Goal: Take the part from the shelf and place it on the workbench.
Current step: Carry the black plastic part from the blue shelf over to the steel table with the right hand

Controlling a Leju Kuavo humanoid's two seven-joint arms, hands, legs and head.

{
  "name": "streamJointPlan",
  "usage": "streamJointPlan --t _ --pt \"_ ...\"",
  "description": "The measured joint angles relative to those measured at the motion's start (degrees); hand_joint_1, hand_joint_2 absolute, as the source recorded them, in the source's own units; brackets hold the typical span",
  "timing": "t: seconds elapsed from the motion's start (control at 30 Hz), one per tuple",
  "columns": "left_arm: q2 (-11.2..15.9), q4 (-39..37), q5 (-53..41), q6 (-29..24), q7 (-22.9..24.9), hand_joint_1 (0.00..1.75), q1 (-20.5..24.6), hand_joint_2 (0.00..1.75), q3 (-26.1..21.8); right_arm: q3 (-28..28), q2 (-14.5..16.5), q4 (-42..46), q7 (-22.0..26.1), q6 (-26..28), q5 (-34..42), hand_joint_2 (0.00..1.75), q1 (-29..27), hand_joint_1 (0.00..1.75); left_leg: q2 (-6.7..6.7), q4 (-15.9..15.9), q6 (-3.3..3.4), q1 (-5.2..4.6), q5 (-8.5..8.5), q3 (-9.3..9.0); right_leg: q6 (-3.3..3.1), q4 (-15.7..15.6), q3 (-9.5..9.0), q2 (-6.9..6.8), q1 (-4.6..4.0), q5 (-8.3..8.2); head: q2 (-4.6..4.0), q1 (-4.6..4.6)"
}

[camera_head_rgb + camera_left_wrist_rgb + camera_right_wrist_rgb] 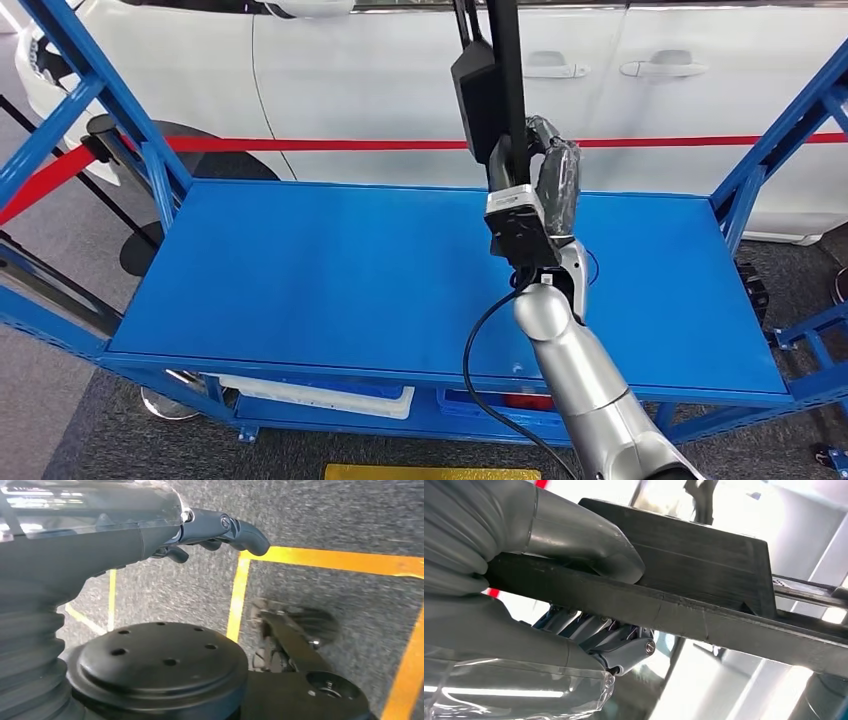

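Right hand gripping long black part, raised over blue shelf.

Thumb (589,540) pressed on one face of part (704,580), darker fingers (599,635) curled under opposite face: firm clamp on narrow bar, likely to stop long piece swinging. Right hand (553,185) held high, part (495,80) standing near upright, running out of frame top, clear of blue shelf (300,270) below, slightly right of centre; probably lifted free for carrying to workbench. Left hand (210,530) hanging over floor, fingers loosely curled, holding nothing. Shelf top bare matte blue metal, blue frame posts at both sides. White car (400,70) and red barrier tape (300,144) beyond; grey carpet with yellow floor lines (320,557).
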State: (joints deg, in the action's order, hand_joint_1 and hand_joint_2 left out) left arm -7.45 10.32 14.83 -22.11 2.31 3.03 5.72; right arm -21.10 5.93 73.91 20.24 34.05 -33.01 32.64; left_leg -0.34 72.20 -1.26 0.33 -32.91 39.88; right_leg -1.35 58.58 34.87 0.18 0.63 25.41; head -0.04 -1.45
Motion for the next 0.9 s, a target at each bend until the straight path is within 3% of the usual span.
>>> streamJointPlan --t 0.03,0.07,0.13,0.2,0.3,0.37,0.47,0.5,0.53,0.57,0.6,0.63,0.7,0.83,0.9 --pt "0.0 0.0 0.0 0.0 0.0 0.0 0.1 1.75 0.0 -0.3 -0.1 1.4 0.4 -2.2 3.7 1.75 -0.7 1.75 0.01 1.6 -0.08 0.02 -0.14 0.68 -0.04 0.0 -0.03 -0.05 -0.02 0.07 0.0 0.01" --pt "0.0 0.0 0.0 0.0 0.0 0.0 0.1 1.75 0.0 -0.7 -0.2 3.1 1.0 -5.1 8.2 1.75 -1.5 1.75 0.02 0.9 -0.06 0.04 0.86 0.32 -0.04 0.1 -0.07 -0.06 -0.04 0.14 0.0 0.0" --pt "0.0 0.0 -0.1 0.0 0.1 0.0 0.1 1.75 0.0 -1.5 -0.3 6.6 2.3 -11.7 17.8 1.75 -2.9 1.75 0.02 -6.0 0.36 0.04 4.79 -3.03 0.09 0.2 -0.25 0.11 -0.06 0.34 0.0 0.01" --pt "0.0 0.0 -0.2 0.0 0.1 0.0 0.0 1.75 0.0 -2.0 -0.5 9.5 2.9 -16.6 24.1 1.75 -3.8 1.75 0.01 -12.3 1.01 -0.2 6.91 -6.06 0.45 0.3 -0.23 0.23 -0.2 0.45 0.0 0.01" --pt "0.0 0.0 -0.3 0.0 0.1 0.0 0.0 1.75 0.0 -2.4 -1.1 13.4 3.2 -22.1 30.5 1.75 -6.0 1.75 -0.19 -14.2 1.77 -0.37 6.87 -6.77 1.24 0.2 -0.05 0.0 -0.33 0.37 0.0 0.04" --pt "0.0 0.0 -0.3 0.0 0.1 0.0 0.0 1.75 -0.1 -2.6 -1.5 15.5 3.4 -24.7 33.2 1.75 -7.3 1.75 -0.2 -14.8 2.3 -0.07 7.21 -7.11 1.82 1.2 0.24 -0.08 -0.36 1.24 0.0 0.12" --pt "-0.1 0.0 -0.3 0.0 0.2 0.0 0.0 1.75 -0.1 -2.7 -2.3 17.8 3.9 -27.8 36.1 1.75 -8.7 1.75 0.09 -15.3 2.93 0.14 7.41 -7.53 2.45 10.1 4.47 -0.06 -0.15 5.95 -0.01 0.31" --pt "-0.1 0.0 -0.3 0.0 0.2 0.0 0.0 1.75 -0.1 -2.7 -2.6 18.2 3.9 -28.9 37.2 1.75 -9.3 1.75 0.12 -15.2 3.02 0.13 7.37 -7.54 2.61 13.5 6.21 -0.06 -0.01 7.12 0.0 0.31" --pt "-0.1 0.0 -0.3 0.0 0.3 0.0 0.0 1.75 -0.1 -2.7 -2.8 18.5 3.9 -29.9 38.2 1.75 -10.0 1.75 0.1 -15.2 3.03 0.14 7.33 -7.56 2.74 15.3 7.18 -0.08 0.15 7.24 0.0 0.31" --pt "-0.2 0.0 -0.3 -0.1 0.4 0.0 0.0 1.75 -0.1 -2.7 -3.0 18.7 3.9 -30.9 39.3 1.75 -10.5 1.75 0.06 -15.1 3.0 0.16 7.28 -7.58 2.85 15.3 7.3 -0.1 0.33 6.44 -0.01 0.32" --pt "-0.2 0.0 -0.3 -0.1 0.4 0.0 0.0 1.75 -0.1 -2.7 -3.2 19.0 3.9 -32.0 40.3 1.75 -10.8 1.75 0.01 -15.0 2.9 0.19 7.17 -7.62 2.91 12.9 6.23 -0.13 0.51 4.68 0.0 0.32" --pt "-0.2 0.0 -0.3 -0.1 0.5 0.0 0.1 1.75 -0.1 -2.7 -3.3 19.3 3.9 -33.2 41.3 1.75 -11.0 1.75 -0.04 -14.8 2.72 0.21 7.0 -7.65 2.92 9.1 4.4 -0.16 0.66 2.62 0.0 0.32" --pt "-0.2 0.0 -0.3 -0.1 0.5 0.0 0.1 1.75 -0.2 -2.7 -3.4 19.8 4.0 -35.3 42.8 1.75 -11.4 1.75 -0.08 -14.2 2.11 0.04 6.52 -7.51 2.72 2.6 1.3 -0.14 0.65 0.29 0.0 0.31" --pt "-0.2 0.0 0.0 0.1 0.7 0.0 0.1 1.75 -0.4 -2.7 -3.6 20.6 4.1 -38.7 45.5 1.75 -13.1 1.75 -0.08 -13.8 0.78 0.08 5.97 -7.48 1.5 0.8 0.57 0.0 0.32 0.16 0.0 0.27" --pt "-0.3 0.0 0.3 0.1 0.7 0.0 0.1 1.75 -0.6 -2.7 -3.6 20.9 4.1 -39.9 46.8 1.75 -13.6 1.75 -0.02 -11.7 0.22 0.25 4.18 -6.67 0.82 0.6 0.46 -0.08 0.46 -0.07 0.0 0.23"
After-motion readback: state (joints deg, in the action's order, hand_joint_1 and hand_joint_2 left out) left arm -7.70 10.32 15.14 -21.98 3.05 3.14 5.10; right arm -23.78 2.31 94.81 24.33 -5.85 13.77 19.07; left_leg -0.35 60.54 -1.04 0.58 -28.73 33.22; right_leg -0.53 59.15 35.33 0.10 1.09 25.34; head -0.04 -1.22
